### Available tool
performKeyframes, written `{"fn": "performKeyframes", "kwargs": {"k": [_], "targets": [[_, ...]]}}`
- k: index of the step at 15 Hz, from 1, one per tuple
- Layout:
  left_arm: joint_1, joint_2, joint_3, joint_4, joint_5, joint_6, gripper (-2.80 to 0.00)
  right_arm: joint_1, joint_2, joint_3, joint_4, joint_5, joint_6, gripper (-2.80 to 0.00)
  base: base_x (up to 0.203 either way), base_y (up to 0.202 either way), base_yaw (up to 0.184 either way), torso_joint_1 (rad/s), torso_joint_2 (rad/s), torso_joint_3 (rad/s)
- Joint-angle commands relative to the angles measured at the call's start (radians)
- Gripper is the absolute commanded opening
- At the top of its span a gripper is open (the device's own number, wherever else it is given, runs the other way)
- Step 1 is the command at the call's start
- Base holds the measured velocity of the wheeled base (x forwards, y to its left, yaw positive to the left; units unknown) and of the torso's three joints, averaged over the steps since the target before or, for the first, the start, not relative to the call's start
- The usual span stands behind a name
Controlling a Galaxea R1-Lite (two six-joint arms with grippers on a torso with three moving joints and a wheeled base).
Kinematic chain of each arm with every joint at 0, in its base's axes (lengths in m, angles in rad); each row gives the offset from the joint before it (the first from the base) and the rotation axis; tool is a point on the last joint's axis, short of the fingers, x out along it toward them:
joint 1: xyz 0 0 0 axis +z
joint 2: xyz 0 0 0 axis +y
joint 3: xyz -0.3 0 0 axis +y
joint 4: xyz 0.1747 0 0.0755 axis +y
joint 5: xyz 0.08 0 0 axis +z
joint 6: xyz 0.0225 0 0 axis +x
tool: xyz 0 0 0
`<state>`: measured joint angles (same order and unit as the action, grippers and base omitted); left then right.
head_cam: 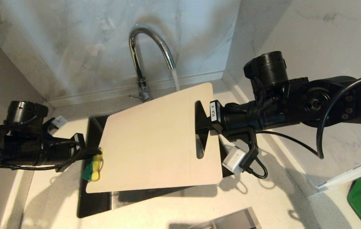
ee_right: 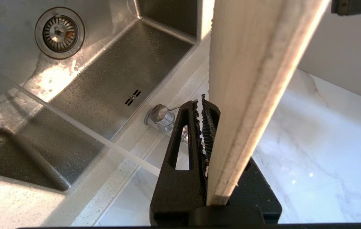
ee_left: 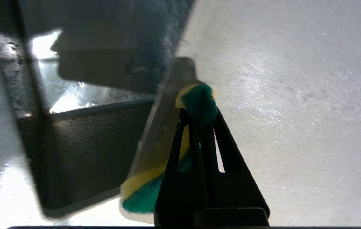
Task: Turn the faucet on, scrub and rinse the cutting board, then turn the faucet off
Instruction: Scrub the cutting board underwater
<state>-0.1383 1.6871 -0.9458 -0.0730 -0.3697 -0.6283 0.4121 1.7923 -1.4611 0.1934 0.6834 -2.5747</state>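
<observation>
Cutting board (head_cam: 155, 143) tilted over steel sink (ee_right: 110, 95), clamped at handle end by right gripper (head_cam: 204, 127). Sponge (head_cam: 94, 165) pinched in left gripper (ee_left: 199, 127) against board's edge. Faucet (head_cam: 145, 57) running; sink holding only water.

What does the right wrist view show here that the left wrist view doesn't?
Only the right wrist view: the sink drain, the faucet base with its lever, the water stream, and the right hand shut on the cutting board edge. Only the left wrist view: the left hand shut on a yellow-green sponge against the board's face. Both: the board and the wet steel sink.
</observation>
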Motion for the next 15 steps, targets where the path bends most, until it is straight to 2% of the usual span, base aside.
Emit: {"fn": "performKeyframes", "kwargs": {"k": [1,4,7,9,10,11,13,15], "targets": [[0.029,-0.007,0.010,-0.001,-0.011,-0.002,-2.80,-0.001,0.002,0.001,0.001,0.002,-0.015,-2.80,0.000,0.000,0.000,0.000,0.00,0.000],[-0.001,-0.043,-0.014,0.004,-0.047,-0.015,-2.80,-0.003,0.005,0.002,0.001,0.003,-0.003,-2.80,0.000,0.000,0.000,0.000,0.00,0.000],[-0.142,-0.081,-0.122,0.063,-0.046,-0.119,-2.80,-0.011,0.014,0.004,-0.020,0.002,0.000,-2.80,0.000,0.000,0.000,0.000,0.00,0.000],[-0.273,-0.088,-0.212,0.099,-0.042,-0.213,-2.80,-0.019,0.023,0.006,-0.043,0.002,0.026,-2.80,0.000,0.000,0.000,0.000,0.00,0.000],[-0.337,-0.086,-0.245,0.105,-0.029,-0.239,-2.80,-0.019,0.027,0.007,-0.055,0.002,0.030,-2.80,0.000,0.000,0.000,0.000,0.00,0.000],[-0.404,-0.074,-0.280,0.104,0.001,-0.254,-2.80,-0.019,0.028,0.013,-0.057,0.002,0.037,-2.80,0.000,0.000,0.000,0.000,0.00,0.000],[-0.523,-0.014,-0.366,0.104,0.107,-0.264,-2.80,-0.021,0.027,0.024,-0.061,0.002,0.050,-2.80,0.000,0.000,0.000,0.000,0.00,0.000],[-0.611,0.051,-0.397,0.104,0.210,-0.244,-2.80,-0.025,0.030,0.025,-0.063,0.002,0.050,-2.80,0.000,0.000,0.000,0.000,0.00,0.000]]}}
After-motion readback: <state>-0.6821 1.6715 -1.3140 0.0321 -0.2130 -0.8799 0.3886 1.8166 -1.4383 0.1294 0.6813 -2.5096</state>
